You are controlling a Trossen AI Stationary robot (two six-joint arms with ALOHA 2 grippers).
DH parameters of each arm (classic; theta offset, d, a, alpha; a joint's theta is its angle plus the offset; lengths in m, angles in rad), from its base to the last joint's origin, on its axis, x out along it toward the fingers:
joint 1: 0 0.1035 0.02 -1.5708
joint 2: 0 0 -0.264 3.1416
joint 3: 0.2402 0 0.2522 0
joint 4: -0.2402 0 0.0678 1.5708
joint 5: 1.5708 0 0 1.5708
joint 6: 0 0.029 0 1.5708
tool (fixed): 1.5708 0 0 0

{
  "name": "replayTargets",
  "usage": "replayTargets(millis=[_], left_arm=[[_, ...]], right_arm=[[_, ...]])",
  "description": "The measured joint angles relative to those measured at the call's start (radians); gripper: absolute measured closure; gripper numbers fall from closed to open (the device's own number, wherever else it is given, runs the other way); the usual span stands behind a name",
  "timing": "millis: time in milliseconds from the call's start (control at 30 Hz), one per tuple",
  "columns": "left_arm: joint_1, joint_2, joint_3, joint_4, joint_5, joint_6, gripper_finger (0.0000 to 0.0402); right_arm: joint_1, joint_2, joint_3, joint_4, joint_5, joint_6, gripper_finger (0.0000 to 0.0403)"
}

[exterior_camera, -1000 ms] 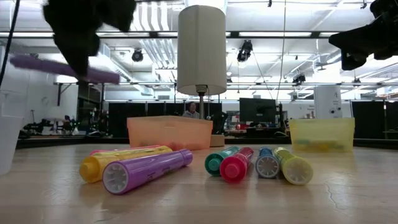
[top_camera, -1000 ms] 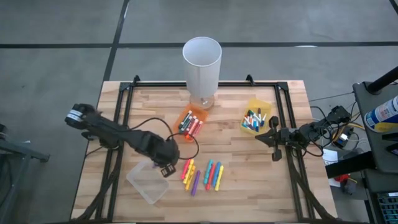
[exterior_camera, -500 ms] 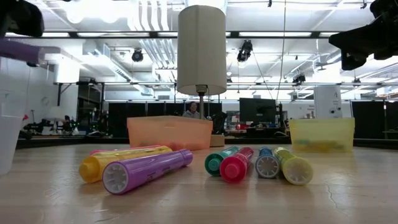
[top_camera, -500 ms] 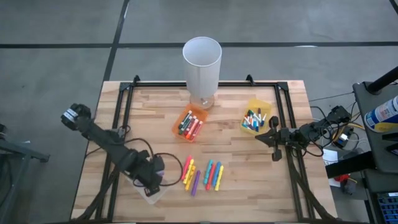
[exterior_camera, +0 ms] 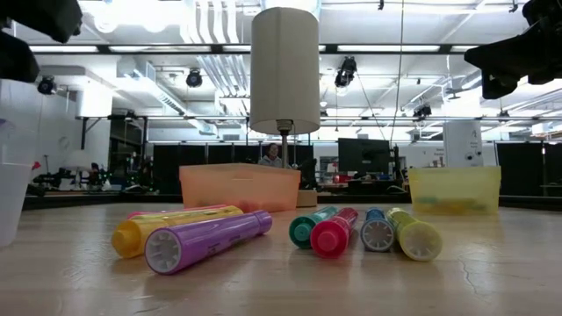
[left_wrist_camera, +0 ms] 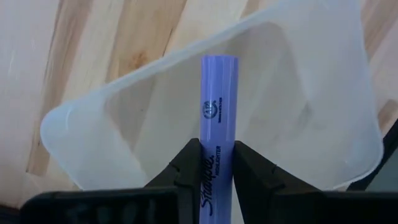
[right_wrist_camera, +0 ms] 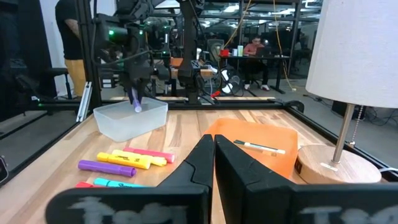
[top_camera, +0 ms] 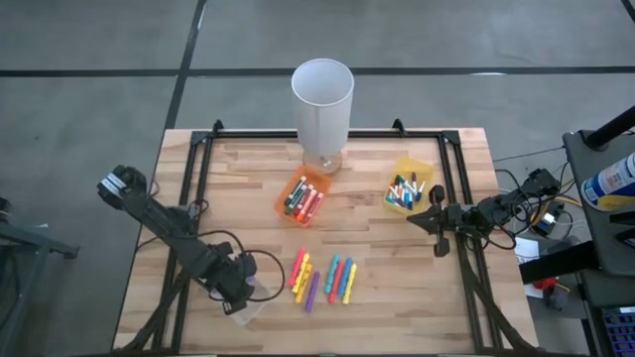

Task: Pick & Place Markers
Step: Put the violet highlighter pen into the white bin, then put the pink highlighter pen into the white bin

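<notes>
While over clear bin (left_wrist_camera: 118,118), purple marker (left_wrist_camera: 217,106) between left tool (left_wrist_camera: 211,163) fingers

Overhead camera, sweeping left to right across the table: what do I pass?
Left pincer over the clear bin → loose markers → orange bin → yellow bin → right pincer, waiting at the right edge.

Dark jointed arms, black cables

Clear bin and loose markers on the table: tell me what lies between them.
Only bare wood separates the clear bin from the loose markers; the high view shows it.
</notes>
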Motion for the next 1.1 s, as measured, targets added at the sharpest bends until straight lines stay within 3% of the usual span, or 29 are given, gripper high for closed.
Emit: replayTargets(millis=[300,667,1100], left_arm=[[0.004,0.001,-0.03,0.078,-0.006,-0.087,0.0325],[0.005,0.001,-0.03,0.077,-0.022,-0.111,0.0257],[0.01,0.0,0.006,0.08,-0.025,-0.116,0.0255]], right_arm=[[0.0,0.0,0.0,0.0,0.0,0.0,0.0394],[0.0,0.0,0.0,0.0,0.0,0.0,0.0394],[0.0,0.0,0.0,0.0,0.0,0.0,0.0394]])
